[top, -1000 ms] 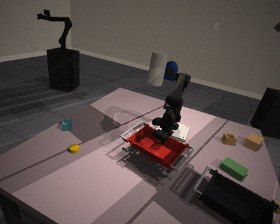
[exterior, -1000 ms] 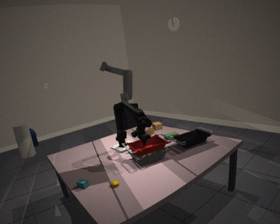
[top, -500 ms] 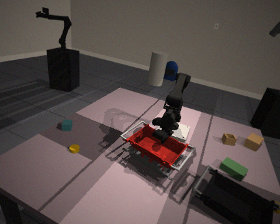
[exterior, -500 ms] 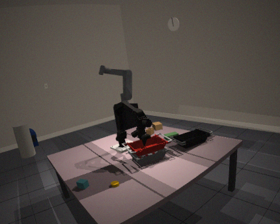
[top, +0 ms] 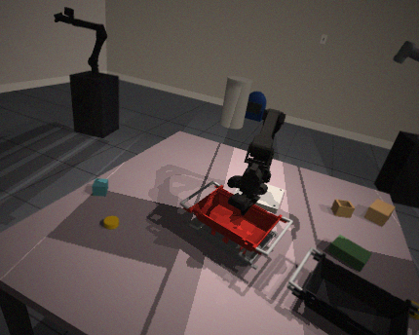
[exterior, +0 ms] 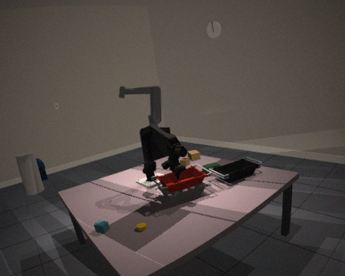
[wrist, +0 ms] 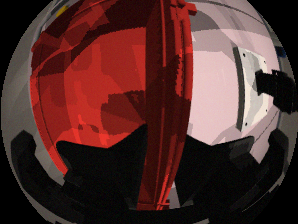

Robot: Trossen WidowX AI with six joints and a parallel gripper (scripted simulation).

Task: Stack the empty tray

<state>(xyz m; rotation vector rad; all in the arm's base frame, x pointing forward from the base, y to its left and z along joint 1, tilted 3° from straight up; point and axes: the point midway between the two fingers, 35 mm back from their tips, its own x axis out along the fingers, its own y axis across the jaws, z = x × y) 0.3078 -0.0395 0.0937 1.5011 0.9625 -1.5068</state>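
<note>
Two oblique room views sharing the tabletop (plus one close-up, wrist-mounted).

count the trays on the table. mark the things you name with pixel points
3. A red plastic tray (top: 214,209) (exterior: 183,181) (wrist: 117,70) sits above a grey tray (exterior: 185,195), near the middle of the table; a black tray (top: 363,286) (exterior: 237,170) stands beside the green block (top: 349,253) (exterior: 212,166). I see no sign of others hidden.
</note>
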